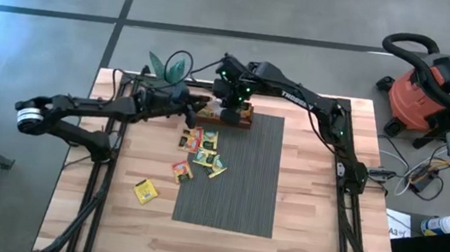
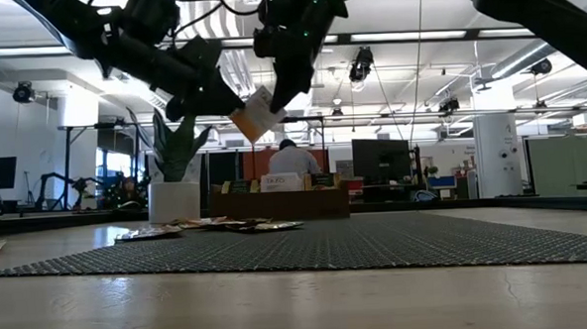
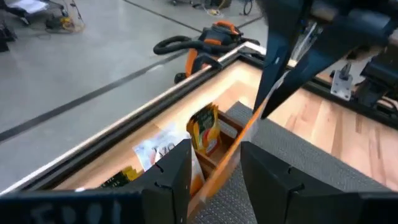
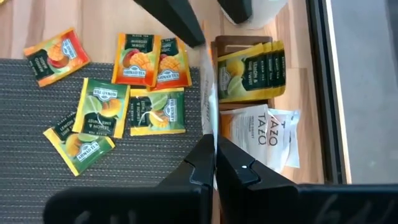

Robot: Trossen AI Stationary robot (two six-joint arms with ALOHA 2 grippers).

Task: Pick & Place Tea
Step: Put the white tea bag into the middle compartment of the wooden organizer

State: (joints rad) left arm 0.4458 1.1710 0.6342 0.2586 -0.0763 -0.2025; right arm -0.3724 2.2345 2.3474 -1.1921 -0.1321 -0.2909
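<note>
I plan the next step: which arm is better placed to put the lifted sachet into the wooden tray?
Right. The right gripper is shut on the sachet above the wooden tray; the left gripper is open, flanking the sachet's other end.

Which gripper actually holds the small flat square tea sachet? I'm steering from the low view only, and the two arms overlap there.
Observer: The right gripper. Its wrist view shows its fingers shut on the white-and-orange tea sachet, seen edge-on.
Operator: And the left one?
Observer: The left gripper is open, with a finger on each side of that sachet.
Operator: What lies below them?
Observer: In the high view both grippers are over the long brown wooden compartment tray at the far edge of the grey woven mat.
</note>
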